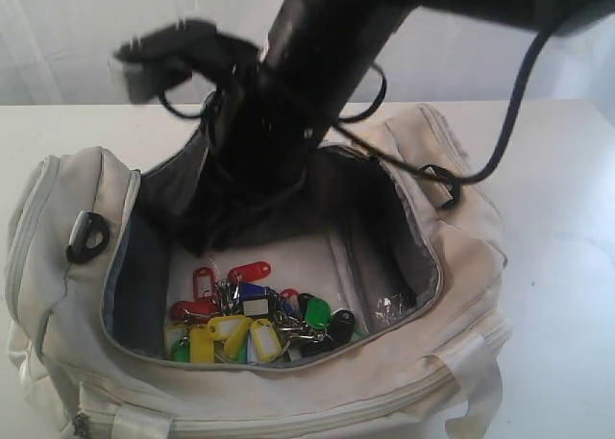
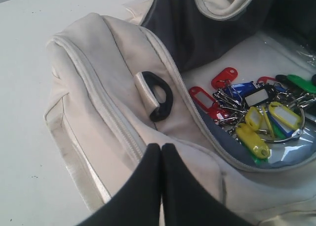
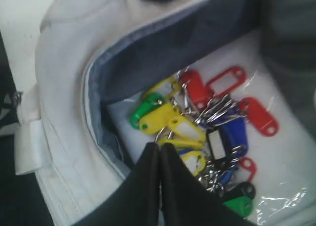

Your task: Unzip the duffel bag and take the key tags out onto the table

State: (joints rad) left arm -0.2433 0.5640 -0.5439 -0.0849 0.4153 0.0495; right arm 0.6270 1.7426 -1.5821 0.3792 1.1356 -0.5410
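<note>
The left gripper, fingers pressed together, is hovering at the left end of the duffel bag. The key tags are lying inside the unzipped bag on the counter, with the right gripper, fingers also together, poised above them.

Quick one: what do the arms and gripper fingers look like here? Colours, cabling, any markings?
The left gripper and right gripper both have smooth matte black fingers tapering to narrow tips, with no visible markings. In the exterior view the arm is thick, black and blurred, and a thin black cable loops off it. No labels readable.
</note>
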